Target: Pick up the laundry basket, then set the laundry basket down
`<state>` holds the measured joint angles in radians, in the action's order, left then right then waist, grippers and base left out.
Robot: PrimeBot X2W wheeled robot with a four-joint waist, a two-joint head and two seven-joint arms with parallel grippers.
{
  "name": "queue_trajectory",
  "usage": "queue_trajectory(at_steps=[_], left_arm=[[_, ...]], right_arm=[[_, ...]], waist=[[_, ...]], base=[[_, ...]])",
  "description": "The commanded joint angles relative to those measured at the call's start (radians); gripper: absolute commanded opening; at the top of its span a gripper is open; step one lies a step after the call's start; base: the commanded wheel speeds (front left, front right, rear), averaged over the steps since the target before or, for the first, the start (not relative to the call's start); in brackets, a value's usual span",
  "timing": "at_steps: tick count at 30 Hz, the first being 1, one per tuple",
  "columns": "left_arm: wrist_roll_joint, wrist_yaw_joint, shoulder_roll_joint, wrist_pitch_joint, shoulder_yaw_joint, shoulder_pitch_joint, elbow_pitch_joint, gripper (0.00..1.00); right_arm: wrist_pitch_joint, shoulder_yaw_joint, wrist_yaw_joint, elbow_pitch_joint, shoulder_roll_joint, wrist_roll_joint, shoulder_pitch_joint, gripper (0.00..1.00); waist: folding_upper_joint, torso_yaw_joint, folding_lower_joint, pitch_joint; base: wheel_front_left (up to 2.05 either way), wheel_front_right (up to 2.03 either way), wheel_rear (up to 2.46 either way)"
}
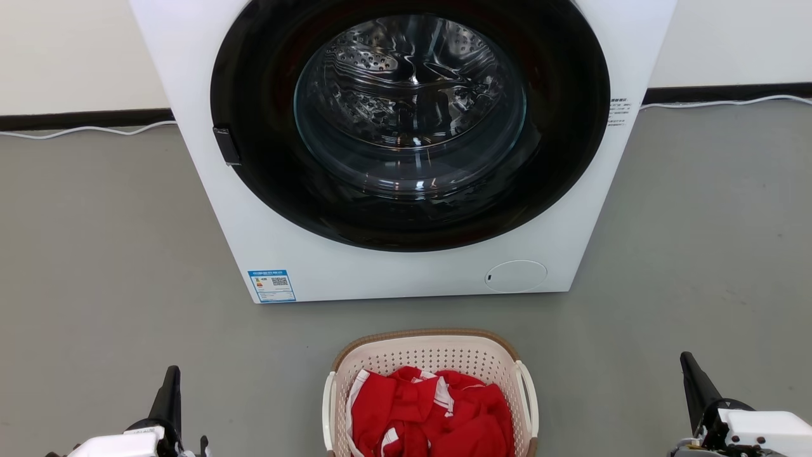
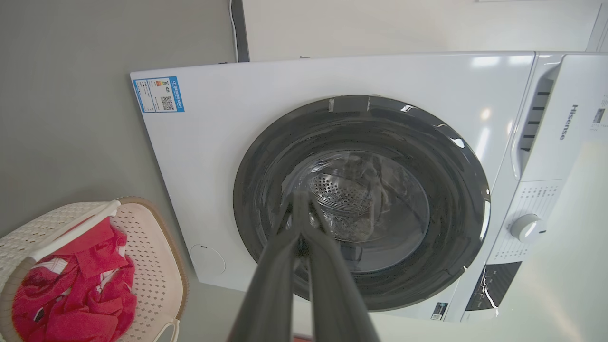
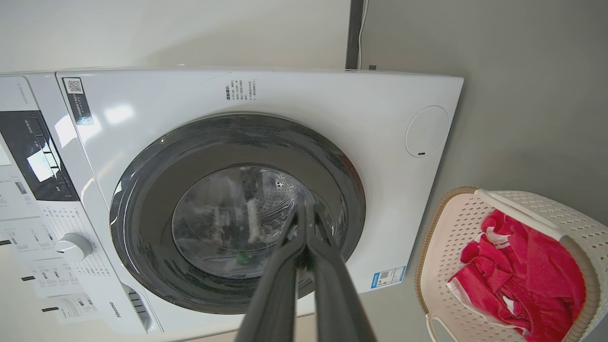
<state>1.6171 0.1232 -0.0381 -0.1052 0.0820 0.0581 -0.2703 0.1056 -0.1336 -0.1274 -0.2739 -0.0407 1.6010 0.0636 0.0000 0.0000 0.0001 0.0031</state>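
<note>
Currently listed, by clock positions in my head view.

1. Laundry basket point(image 1: 431, 355): cream, perforated, with a brown woven-look rim and white side handles. It stands on the grey floor point(image 1: 95, 254) at 6 o'clock, between my two tools and touching neither. It is clear of the washing machine point(image 1: 406, 276) at 12 o'clock.
2. Contents: red garments point(image 1: 431, 412) with white trim, heaped inside the basket.
3. My left tool point(image 1: 172, 373): 7 o'clock, fingers pressed together, gripping nothing, off the floor, well apart from the basket.
4. My right tool point(image 1: 687, 362): 5 o'clock, fingers pressed together, gripping nothing, well apart from the basket.
5. Washing machine: white front, round dark door point(image 1: 406, 127) with a steel drum behind the glass, blue label point(image 1: 272, 285) at its 7 o'clock corner.
6. White cable point(image 1: 95, 129): runs along the wall base behind the machine.
</note>
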Motion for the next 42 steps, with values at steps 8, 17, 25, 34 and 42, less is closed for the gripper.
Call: queue_trajectory(at_steps=[8,17,25,34,42], left_arm=[[-0.008,0.007,-0.012,-0.008,0.031,0.05,0.025,0.0],[-0.008,0.007,-0.012,-0.008,0.031,0.05,0.025,0.0],[-0.008,0.007,-0.012,-0.008,0.031,0.05,0.025,0.0],[-0.008,0.007,-0.012,-0.008,0.031,0.05,0.025,0.0],[-0.008,0.007,-0.012,-0.008,0.031,0.05,0.025,0.0]], right_arm=[[0.007,0.02,-0.003,0.029,-0.009,0.008,0.044,0.0],[0.007,0.02,-0.003,0.029,-0.009,0.008,0.044,0.0],[0.007,0.02,-0.003,0.029,-0.009,0.008,0.044,0.0],[0.007,0.02,-0.003,0.029,-0.009,0.008,0.044,0.0],[0.007,0.02,-0.003,0.029,-0.009,0.008,0.044,0.0]], waist=[[0.0,0.0,-0.0001,0.0],[0.0,0.0,-0.0001,0.0],[0.0,0.0,-0.0001,0.0],[0.0,0.0,-0.0001,0.0],[0.0,0.0,-0.0001,0.0]], base=[[0.0,0.0,0.0],[0.0,0.0,0.0],[0.0,0.0,0.0],[0.0,0.0,0.0],[0.0,0.0,0.0]])
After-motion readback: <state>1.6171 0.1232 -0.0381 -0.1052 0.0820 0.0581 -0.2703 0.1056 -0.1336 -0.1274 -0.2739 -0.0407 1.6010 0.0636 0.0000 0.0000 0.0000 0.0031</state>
